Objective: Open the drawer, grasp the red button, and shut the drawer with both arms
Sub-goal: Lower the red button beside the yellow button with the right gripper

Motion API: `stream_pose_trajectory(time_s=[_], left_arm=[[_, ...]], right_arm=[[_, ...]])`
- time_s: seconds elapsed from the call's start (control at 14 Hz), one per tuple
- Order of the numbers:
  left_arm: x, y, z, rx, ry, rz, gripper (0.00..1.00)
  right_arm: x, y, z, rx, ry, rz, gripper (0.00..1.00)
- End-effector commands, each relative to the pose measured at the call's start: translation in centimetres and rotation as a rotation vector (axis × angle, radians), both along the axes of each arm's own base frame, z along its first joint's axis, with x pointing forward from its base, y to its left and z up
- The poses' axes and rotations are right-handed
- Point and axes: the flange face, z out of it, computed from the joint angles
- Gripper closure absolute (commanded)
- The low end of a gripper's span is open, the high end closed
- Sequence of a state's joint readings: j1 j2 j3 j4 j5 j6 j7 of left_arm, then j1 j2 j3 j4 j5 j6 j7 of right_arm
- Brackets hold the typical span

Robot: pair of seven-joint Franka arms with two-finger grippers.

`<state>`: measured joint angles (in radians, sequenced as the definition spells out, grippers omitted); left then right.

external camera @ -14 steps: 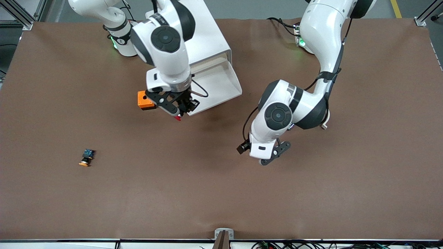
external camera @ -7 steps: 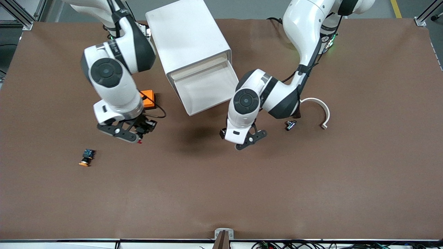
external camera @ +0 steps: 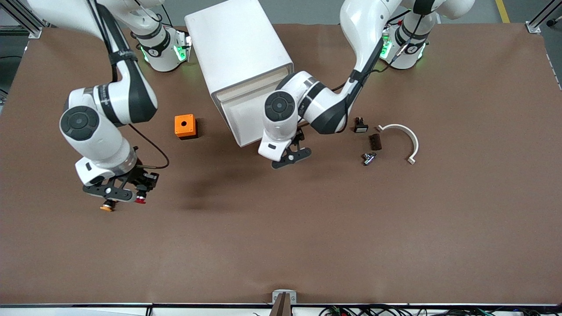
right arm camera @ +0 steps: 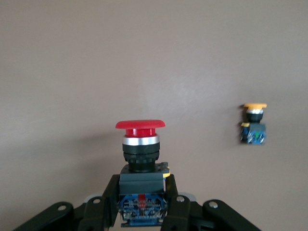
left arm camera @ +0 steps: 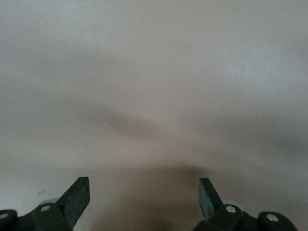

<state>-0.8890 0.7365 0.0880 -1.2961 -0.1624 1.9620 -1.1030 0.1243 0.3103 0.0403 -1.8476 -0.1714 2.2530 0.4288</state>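
Brown bench (external camera: 307,228): right gripper (right arm camera: 143,211) jaws clamp the button (right arm camera: 140,159); left gripper (left arm camera: 143,202) jaws apart. Loosening the grip risks dropping it.

No text, label, brand, number or sign can be read on anything in these views.
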Motion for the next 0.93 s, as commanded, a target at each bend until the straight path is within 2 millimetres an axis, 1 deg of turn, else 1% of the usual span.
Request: stream_pose_trajectory(time_s=[0.0,0.14,0.21,0.29,0.36,0.57,0.64,0.79,0.86], left_arm=[[-1.8,-1.1,0.1,0.002,-0.007,-0.017,0.00],[-3.7,-2.6,0.1,-0.019,0.026,-0.012,0.00],[-4.1,-2.9,0.1,-0.036,0.046,-0.004,0.00],[-4.7,-3.3,0.1,-0.047,0.063,-0.004,0.00],[-5.6,-4.0,-0.2,-0.060,0.089,0.001,0.00],[-7.0,-4.7,-0.6,-0.085,0.151,0.047,0.00],[-7.6,-5.0,-0.7,-0.097,0.174,0.056,0.00],[-8.1,-5.1,-1.2,-0.101,0.205,0.087,0.00],[-8.3,-5.3,-1.3,-0.110,0.227,0.102,0.00]], right_arm=[[0.2,-4.1,-3.9,-0.001,-0.019,0.030,1.00],[0.6,-7.7,-6.4,0.003,-0.024,0.030,1.00],[0.9,-9.5,-7.9,0.008,-0.032,0.028,1.00],[0.9,-10.9,-9.3,0.014,-0.036,0.028,1.00],[0.5,-11.6,-10.7,0.019,-0.026,0.024,1.00],[-0.4,-12.1,-13.7,0.031,-0.021,0.018,1.00],[-0.5,-12.2,-14.4,0.036,-0.015,0.012,1.00],[-0.3,-12.6,-15.8,0.044,-0.008,0.002,1.00],[-0.3,-12.5,-17.0,0.057,-0.022,-0.007,1.00]])
